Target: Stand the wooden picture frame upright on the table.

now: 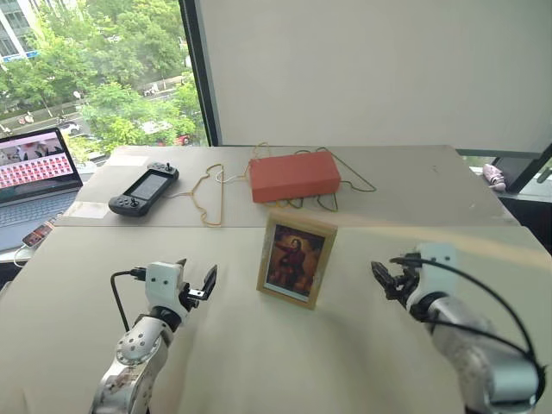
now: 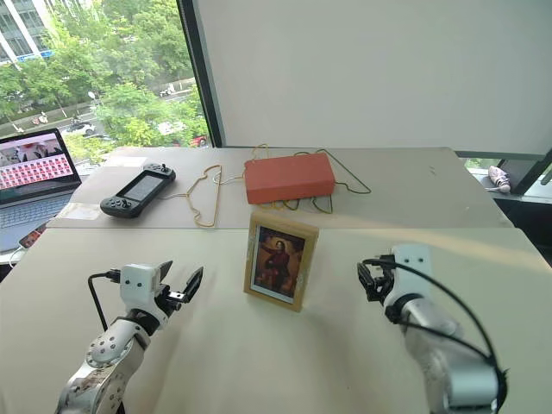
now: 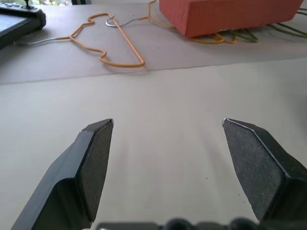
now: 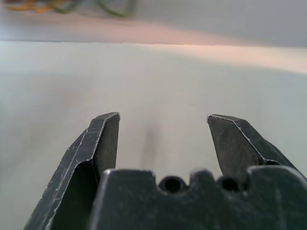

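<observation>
Daylit room. Large window (image 1: 95, 69) at far left, onto green trees and a street. Dark window frame (image 1: 197, 73) beside a plain pale wall (image 1: 371, 69). More glass at far right (image 1: 517, 168).

We see the table (image 1: 224, 362), a wide beige top, bearing the wooden picture frame (image 1: 296, 260), which stands upright near the middle with its portrait facing us. Behind the frame lies an orange-red box (image 1: 294, 176) resting on thin wire hangers (image 1: 210, 195), and to the left of these a black handheld game console (image 1: 144, 189). At the far left edge we see an open laptop (image 1: 34, 181).
</observation>
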